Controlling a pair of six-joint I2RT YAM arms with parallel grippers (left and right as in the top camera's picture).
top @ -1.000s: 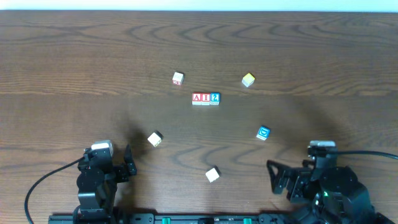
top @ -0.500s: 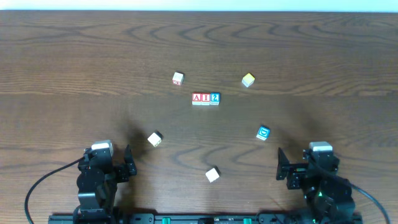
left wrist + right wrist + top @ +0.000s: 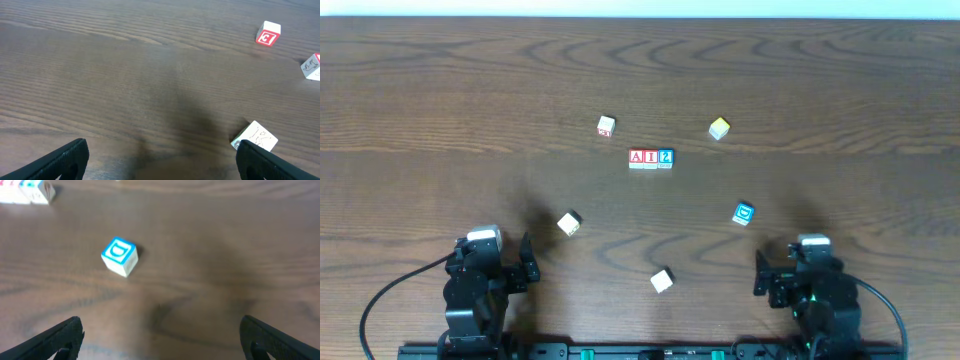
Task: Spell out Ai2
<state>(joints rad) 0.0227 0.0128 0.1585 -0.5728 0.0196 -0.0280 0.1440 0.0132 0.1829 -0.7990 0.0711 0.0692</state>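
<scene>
Three letter blocks stand side by side in a row at the table's middle: a red A block point(image 3: 637, 158), a red I block point(image 3: 651, 158) and a blue 2 block point(image 3: 666, 158). The end of this row shows at the top left of the right wrist view point(image 3: 30, 191). My left gripper point(image 3: 525, 262) is open and empty at the near left; it also shows in the left wrist view point(image 3: 161, 160). My right gripper point(image 3: 761, 275) is open and empty at the near right; it also shows in the right wrist view point(image 3: 161, 337).
Loose blocks lie around the row: a white and red block point(image 3: 606, 126) point(image 3: 268, 34), a yellow block point(image 3: 719, 128), a blue block point(image 3: 744, 214) point(image 3: 119, 256), a white block point(image 3: 569, 223) point(image 3: 255, 136) and another white block point(image 3: 662, 281).
My right arm has come down toward the table and turned somewhat. The left arm and all blocks have not moved.
</scene>
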